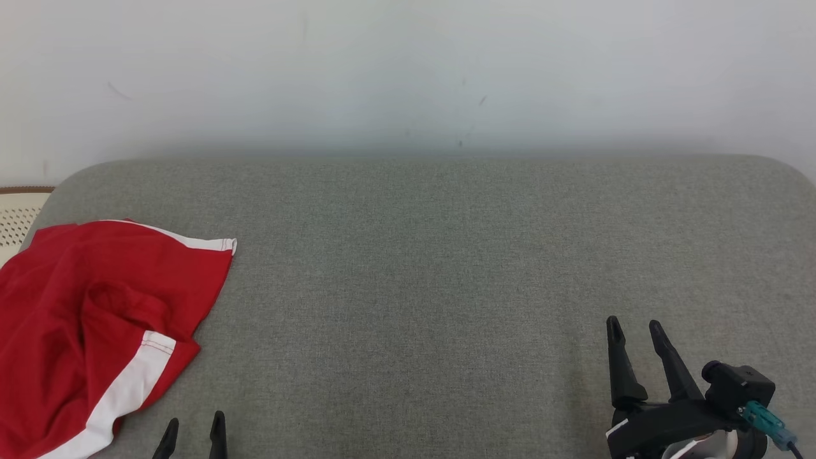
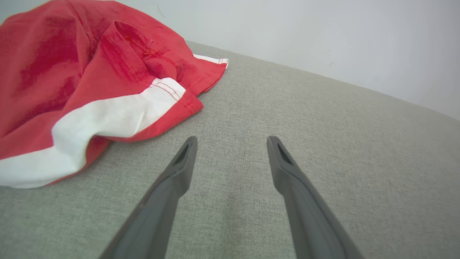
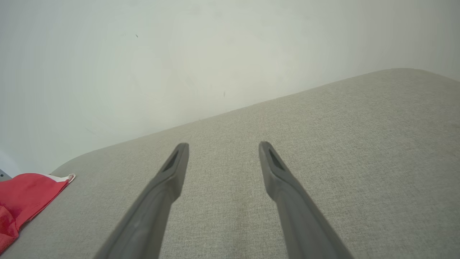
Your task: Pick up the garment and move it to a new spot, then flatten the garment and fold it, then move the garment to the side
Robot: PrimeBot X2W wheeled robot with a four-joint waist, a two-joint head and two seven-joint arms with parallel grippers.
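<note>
Left wrist view: the red garment (image 2: 79, 72) with its white band was seen crumpled on the grey cushion (image 2: 323, 144), just beyond and left of the left gripper (image 2: 231, 138). Its fingers were spread wide and empty, judged as placed for a first pickup. The right gripper (image 1: 634, 322) was likewise spread wide with nothing held, well apart from the cloth. No brand, label or writing could be read.

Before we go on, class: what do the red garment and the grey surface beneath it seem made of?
Red garment: thin, matte cloth, perhaps cotton or polyester; it crumples softly and shows stitched hems. Grey surface: matte upholstery fabric, probably padded; coarse weave shows, corners are rounded.
</note>
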